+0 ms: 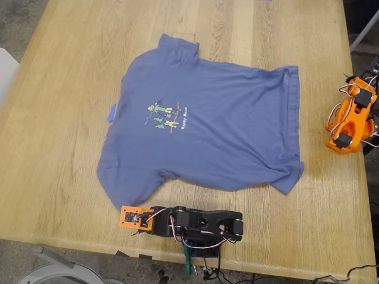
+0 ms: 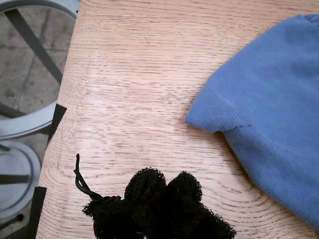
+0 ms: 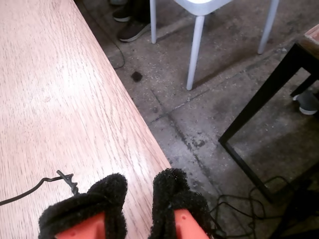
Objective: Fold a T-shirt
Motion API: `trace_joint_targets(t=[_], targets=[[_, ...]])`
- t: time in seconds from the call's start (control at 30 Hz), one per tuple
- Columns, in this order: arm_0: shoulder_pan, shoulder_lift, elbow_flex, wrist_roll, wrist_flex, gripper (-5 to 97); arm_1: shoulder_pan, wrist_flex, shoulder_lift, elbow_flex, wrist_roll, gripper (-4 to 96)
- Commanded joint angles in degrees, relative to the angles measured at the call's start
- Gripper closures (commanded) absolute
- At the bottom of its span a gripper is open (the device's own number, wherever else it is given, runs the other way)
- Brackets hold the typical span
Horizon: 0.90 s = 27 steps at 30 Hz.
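T-shirt flat on table

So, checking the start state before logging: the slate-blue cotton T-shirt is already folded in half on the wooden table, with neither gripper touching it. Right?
Not folded: the exterior view shows the slate-blue cotton T-shirt spread flat, both sleeves out, on the wooden table. Neither gripper touches it.

Slate-blue T-shirt lies spread flat, print up, on the wooden table, collar toward the exterior view's left
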Motion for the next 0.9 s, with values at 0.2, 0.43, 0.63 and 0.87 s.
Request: trace_joint_targets(t=[0.2, 0.43, 0.63, 0.87], targets=[[-0.5, 6.4, -1.5, 0.4, -1.5, 92, -2.8, 1.1, 0.5, 4.0, 0.8, 79.8], [-0.5, 6.4, -1.5, 0.4, -1.3, 92, -2.7, 1.3, 0.5, 4.0, 1.0, 79.9], [-0.5, 6.4, -1.5, 0.4, -1.3, 92, -2.2, 1.6, 0.5, 4.0, 1.0, 79.9], [-0.5, 6.4, -1.5, 0.4, -1.3, 92, -2.5, 1.8, 0.5, 4.0, 1.0, 79.9]])
